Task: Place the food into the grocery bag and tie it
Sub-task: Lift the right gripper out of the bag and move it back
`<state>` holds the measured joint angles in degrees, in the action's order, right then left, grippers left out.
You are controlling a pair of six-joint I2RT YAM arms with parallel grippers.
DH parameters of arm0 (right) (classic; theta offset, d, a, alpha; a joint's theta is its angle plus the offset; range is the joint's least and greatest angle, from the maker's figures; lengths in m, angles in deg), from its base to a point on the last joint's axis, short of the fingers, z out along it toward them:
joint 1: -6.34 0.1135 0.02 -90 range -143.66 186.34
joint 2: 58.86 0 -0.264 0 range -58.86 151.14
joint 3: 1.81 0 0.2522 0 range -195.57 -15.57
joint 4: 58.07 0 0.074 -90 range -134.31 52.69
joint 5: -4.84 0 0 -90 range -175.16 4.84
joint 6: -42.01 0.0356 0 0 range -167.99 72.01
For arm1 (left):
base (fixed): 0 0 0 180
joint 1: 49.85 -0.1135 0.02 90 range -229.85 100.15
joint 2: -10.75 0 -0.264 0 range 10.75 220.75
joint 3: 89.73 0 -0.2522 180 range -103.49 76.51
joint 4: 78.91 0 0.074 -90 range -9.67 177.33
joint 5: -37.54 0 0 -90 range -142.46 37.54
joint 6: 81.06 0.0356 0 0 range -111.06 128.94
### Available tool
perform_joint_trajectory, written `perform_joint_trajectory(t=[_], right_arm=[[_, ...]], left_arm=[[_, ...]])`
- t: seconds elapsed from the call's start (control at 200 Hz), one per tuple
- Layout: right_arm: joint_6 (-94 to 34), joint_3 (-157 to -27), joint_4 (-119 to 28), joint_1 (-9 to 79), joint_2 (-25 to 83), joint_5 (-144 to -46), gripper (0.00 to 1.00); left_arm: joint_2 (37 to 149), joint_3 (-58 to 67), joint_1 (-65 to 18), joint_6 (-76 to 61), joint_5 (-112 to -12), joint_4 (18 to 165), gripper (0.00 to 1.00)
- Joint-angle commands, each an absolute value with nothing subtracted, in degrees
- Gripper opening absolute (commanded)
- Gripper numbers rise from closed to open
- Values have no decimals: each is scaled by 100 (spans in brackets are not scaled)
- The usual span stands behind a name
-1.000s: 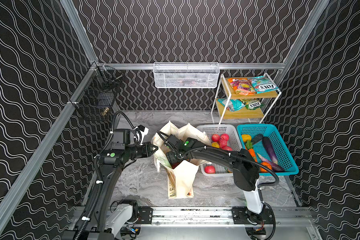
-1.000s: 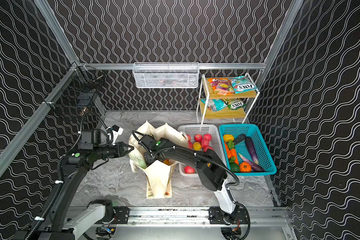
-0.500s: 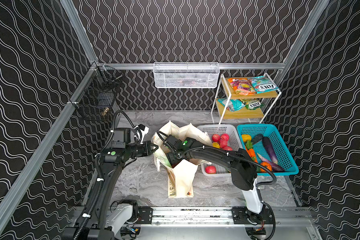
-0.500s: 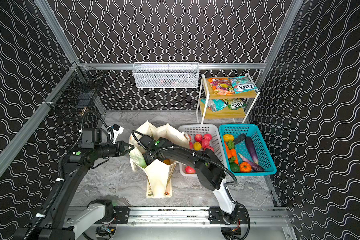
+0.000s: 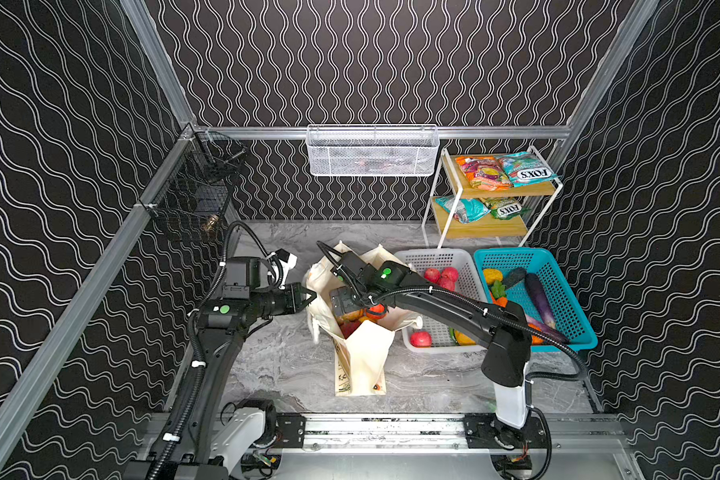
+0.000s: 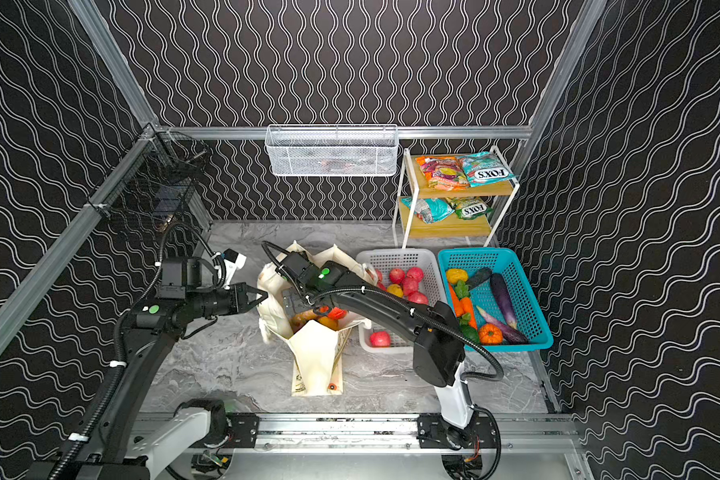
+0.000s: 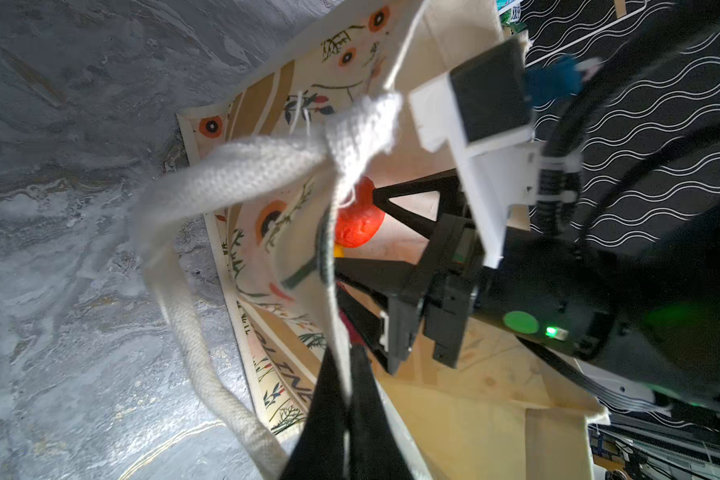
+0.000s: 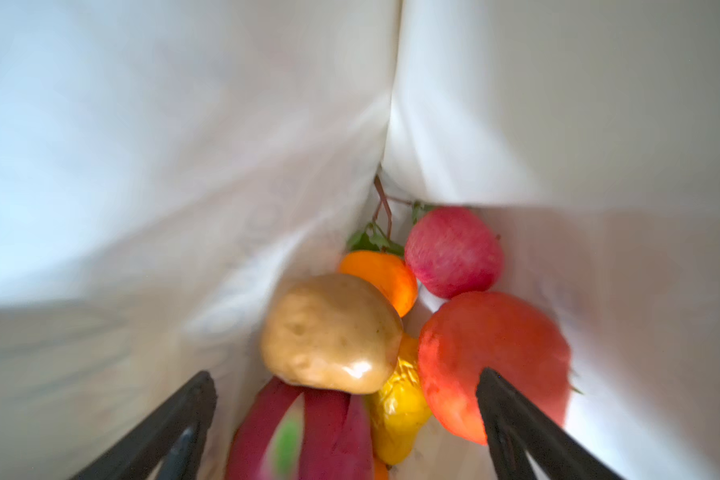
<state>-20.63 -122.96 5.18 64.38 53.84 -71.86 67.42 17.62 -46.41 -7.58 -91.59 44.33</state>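
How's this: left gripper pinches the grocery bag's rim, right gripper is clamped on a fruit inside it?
No: the right gripper is open inside the grocery bag, gripping nothing, per the right wrist view. The left gripper does pinch the rim.

Cream tote point(image 5: 364, 357) (flower print, tan stripes)

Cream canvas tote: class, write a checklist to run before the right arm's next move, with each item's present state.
1. Left gripper shut on cream flower-print canvas tote rim: ok.
2. Right gripper jaws open inside tote: ok.
3. Red-orange round fruit clear of right fingers: cannot tell.
4. White perforated basket emptied: not ok; red fruits inside.
5. Thick cream handles tied: not ok.
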Motion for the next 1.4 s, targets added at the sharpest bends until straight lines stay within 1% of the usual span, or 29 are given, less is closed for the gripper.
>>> perform_joint_trajectory(t=[0.0,0.16,0.18,0.295,0.606,0.841,1.136,1.231,1.391], right_arm=[[-2116,-12554,592,6434,5180,-6958,99],[-2126,-12991,628,6434,5021,-6820,99],[-2134,-13049,640,6434,4846,-6811,99],[-2187,-13249,640,6434,4635,-6751,99],[-2302,-13003,424,6434,3713,-6305,99],[-2283,-11902,22,6307,2698,-5997,99],[-1890,-9679,-694,5643,1423,-6690,98],[-1761,-9087,-856,5283,1053,-6965,98],[-1565,-8451,-1042,4509,605,-7349,97]], left_arm=[[6709,1735,-4642,-671,-9191,4444,6],[6705,1758,-4642,-619,-9174,4368,6],[6695,1762,-4642,-610,-9166,4353,6],[6675,1794,-4642,-609,-9138,4338,6],[6602,1781,-4642,-658,-9090,4297,6],[6519,1817,-4642,-702,-9069,4291,6],[6521,1849,-4642,-701,-9101,4360,6],[6573,1883,-4642,-697,-9143,4425,6],[6645,1883,-4642,-662,-9225,4509,6]])
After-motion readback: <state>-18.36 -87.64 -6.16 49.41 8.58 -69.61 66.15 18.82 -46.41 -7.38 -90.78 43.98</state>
